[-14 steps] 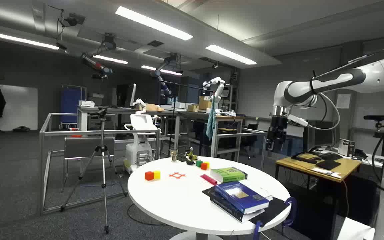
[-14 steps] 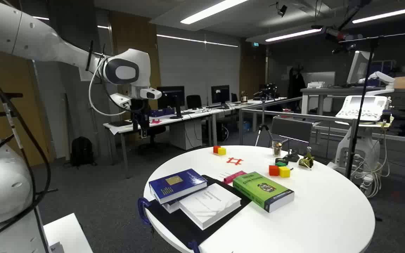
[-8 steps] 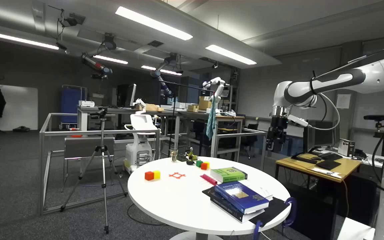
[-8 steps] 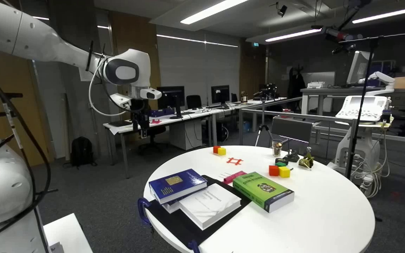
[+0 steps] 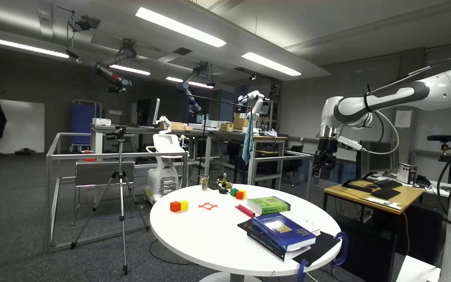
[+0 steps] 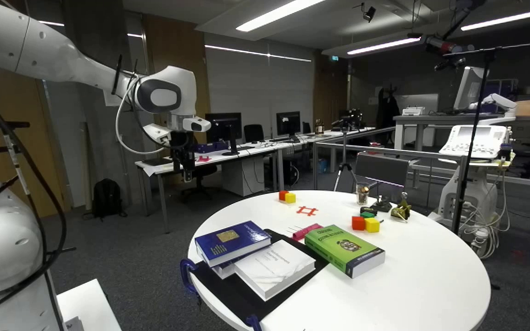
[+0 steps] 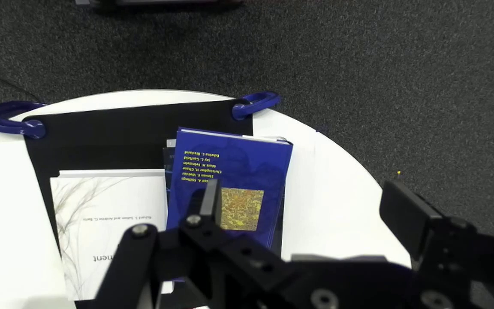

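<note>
My gripper (image 7: 302, 191) is open and holds nothing. It hangs in the air above the edge of the white round table (image 6: 412, 285), and both exterior views show it well clear of the things on it. In the wrist view the left finger overlaps a blue book (image 7: 247, 167), and the right finger stands over the table edge and floor. The blue book (image 6: 233, 241) lies tilted on a dark book (image 5: 266, 243). A white book (image 6: 276, 266) lies beside it on a black mat (image 7: 101, 141). A green book (image 6: 345, 248) lies further off.
Two blue clamps (image 7: 257, 105) grip the table rim at the mat. Red (image 6: 358, 223) and yellow (image 6: 372, 225) blocks, a partly hidden green block (image 6: 367, 214), a pink roll (image 6: 306, 231), an orange frame (image 6: 307, 211) and a glass (image 6: 362, 194) stand on the table.
The arm's wrist and gripper have moved slightly down. The things on the table have not moved.
</note>
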Tool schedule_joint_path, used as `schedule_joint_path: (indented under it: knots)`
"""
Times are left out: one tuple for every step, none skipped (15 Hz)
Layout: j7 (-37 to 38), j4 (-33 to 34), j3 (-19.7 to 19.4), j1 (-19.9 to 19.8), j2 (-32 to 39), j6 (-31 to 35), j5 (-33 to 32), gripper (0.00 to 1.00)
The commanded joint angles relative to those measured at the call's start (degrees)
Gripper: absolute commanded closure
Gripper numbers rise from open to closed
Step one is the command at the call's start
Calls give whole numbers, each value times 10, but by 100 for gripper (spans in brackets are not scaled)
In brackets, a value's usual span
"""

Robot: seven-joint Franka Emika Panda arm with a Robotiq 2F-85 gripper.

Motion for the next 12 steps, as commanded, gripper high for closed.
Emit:
schedule_joint_path:
  knots:
    - [-1,-30,0,-2,-1,28,35,0]
    - [-33,-30,-13,-1,5,20,43,0]
    - [-58,-32,-22,-1,10,21,53,0]
    - [-74,-30,-28,-3,14,15,55,0]
    - [-91,-26,-35,-5,22,11,57,0]
    - [-116,-18,-47,-7,34,9,60,0]
    - [-144,-11,-58,-9,46,7,62,0]
    - [-171,-6,-69,-10,57,7,65,0]
    - [-197,1,-78,-13,71,7,63,0]
    - [-219,9,-86,-16,86,5,59,0]
    - [-237,17,-93,-21,100,4,57,0]
    - [-256,27,-98,-24,116,4,55,0]
